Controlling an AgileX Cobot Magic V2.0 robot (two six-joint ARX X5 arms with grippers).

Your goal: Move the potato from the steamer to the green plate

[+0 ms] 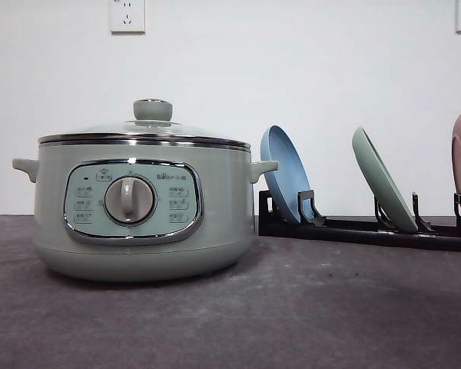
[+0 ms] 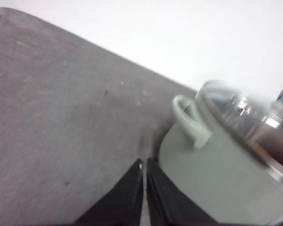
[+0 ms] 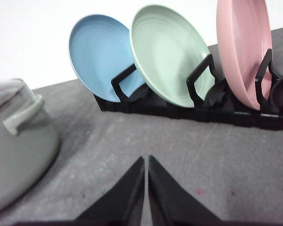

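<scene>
Ahead of the pressed-together left gripper (image 2: 145,165) sits the steamer (image 2: 217,169), lid (image 1: 150,127) on; spread its fingers over the knob (image 1: 152,109). Beyond the right gripper (image 3: 146,162), likewise pressed together, the green plate (image 3: 172,52) stands racked; seize its rim.

Lidded steamer (image 1: 142,211) left; green plate (image 1: 384,181) upright in rack (image 1: 365,229).

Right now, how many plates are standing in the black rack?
3. The blue plate stands in the slot nearest the steamer, the green plate in the middle slot, and the pink plate at the far end. All lean on edge in the rack.
</scene>
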